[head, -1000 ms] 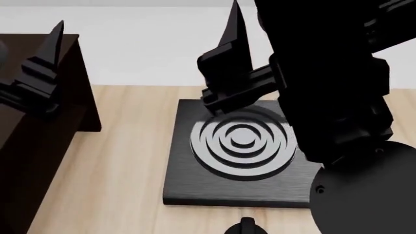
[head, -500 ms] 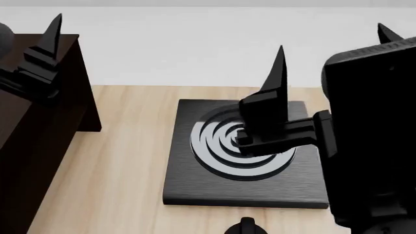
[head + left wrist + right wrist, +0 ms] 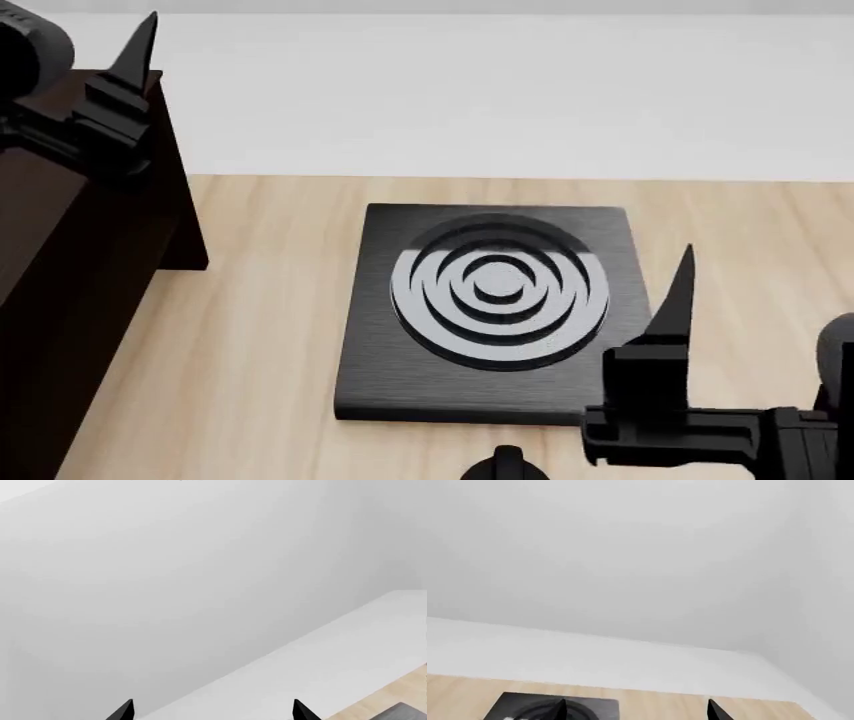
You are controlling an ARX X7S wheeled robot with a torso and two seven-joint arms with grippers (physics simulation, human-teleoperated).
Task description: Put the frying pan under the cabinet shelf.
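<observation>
Cabinet [image 3: 54, 260]: dark, at table's [image 3: 240, 330] left.
Plate [image 3: 400, 390]: ringed, mid-table.
Left gripper [image 3: 210, 712]: tips apart, empty.
Right gripper [image 3: 637, 711]: tips apart, empty.

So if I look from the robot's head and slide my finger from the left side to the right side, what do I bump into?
Dark brown cabinet with the left pincer above it, then bare wooden table, then the black square plate with rings, then the right pincer.

cabinet shelf [image 3: 80, 290]: dark brown flat boards | upright at table's left edge | frying pan: unseen
</observation>
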